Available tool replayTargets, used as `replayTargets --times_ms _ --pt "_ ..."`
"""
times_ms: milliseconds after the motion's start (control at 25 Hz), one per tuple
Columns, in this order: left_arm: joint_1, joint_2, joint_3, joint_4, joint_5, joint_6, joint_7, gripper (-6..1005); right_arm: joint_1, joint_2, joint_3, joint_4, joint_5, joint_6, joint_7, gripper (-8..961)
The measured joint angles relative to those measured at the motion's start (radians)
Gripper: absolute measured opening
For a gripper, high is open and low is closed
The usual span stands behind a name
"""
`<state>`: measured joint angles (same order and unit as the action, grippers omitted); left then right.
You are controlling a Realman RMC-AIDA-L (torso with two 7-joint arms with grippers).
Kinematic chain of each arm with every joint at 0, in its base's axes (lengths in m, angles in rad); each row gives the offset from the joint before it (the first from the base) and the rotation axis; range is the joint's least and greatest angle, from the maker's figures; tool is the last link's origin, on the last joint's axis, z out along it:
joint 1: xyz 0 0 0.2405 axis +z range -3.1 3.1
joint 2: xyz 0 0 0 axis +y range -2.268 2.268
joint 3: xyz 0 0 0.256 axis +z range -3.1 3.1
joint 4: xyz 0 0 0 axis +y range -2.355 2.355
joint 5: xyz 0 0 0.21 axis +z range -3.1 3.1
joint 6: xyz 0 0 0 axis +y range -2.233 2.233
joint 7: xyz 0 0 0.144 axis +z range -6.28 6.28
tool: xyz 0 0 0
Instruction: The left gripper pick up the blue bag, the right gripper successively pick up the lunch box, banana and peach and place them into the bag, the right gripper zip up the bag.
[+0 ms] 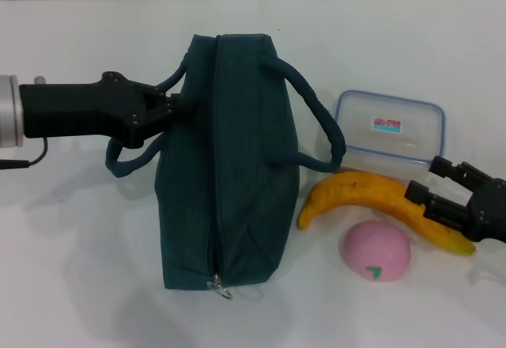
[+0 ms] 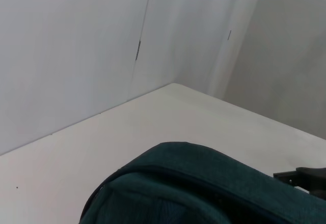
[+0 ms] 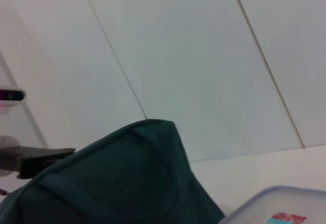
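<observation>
My left gripper (image 1: 175,108) reaches in from the left, level over the white tabletop (image 1: 71,253), its fingers (image 1: 162,115) closed on the cloth of the blue bag's (image 1: 225,174) left side near its far end. The bag lies in the middle of the tabletop, long axis running near to far, its zipper shut along the middle with the metal ring pull (image 1: 220,289) at the near end. Its right handle arches out toward the right, its end touching the lunch box (image 1: 389,130).

The lunch box sits to the right of the bag, toward the far side, lid on, sticker facing up. Just nearer lies the banana (image 1: 371,198), its left end beside the bag and its right end running under my right gripper (image 1: 427,180). The peach (image 1: 376,251) rests nearer still, just clear of the banana's near edge.

My right gripper comes in from the right edge, its fingers (image 1: 443,209) spread apart over the banana's right end, holding nothing. My right wrist view shows the bag's far end and a corner of the lunch box.
</observation>
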<state>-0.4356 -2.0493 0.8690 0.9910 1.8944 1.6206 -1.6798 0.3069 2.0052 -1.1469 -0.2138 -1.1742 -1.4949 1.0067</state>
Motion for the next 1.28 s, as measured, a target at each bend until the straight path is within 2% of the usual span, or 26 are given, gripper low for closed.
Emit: replayTargets --times_ms 400,1000,1280 --pt "0.000 0.000 0.001 -0.001 -0.001 -0.002 0.020 46 -0.006 0.000 0.086 0.003 0.001 0.012 0.018 803" --pt "0.004 0.004 -0.002 -0.002 -0.002 -0.002 0.022 46 -0.001 0.001 0.125 -0.005 0.012 0.036 0.048 798" --pt "0.005 0.006 -0.003 -0.002 -0.002 -0.002 0.024 46 -0.009 -0.007 0.118 -0.007 0.010 -0.042 0.041 796"
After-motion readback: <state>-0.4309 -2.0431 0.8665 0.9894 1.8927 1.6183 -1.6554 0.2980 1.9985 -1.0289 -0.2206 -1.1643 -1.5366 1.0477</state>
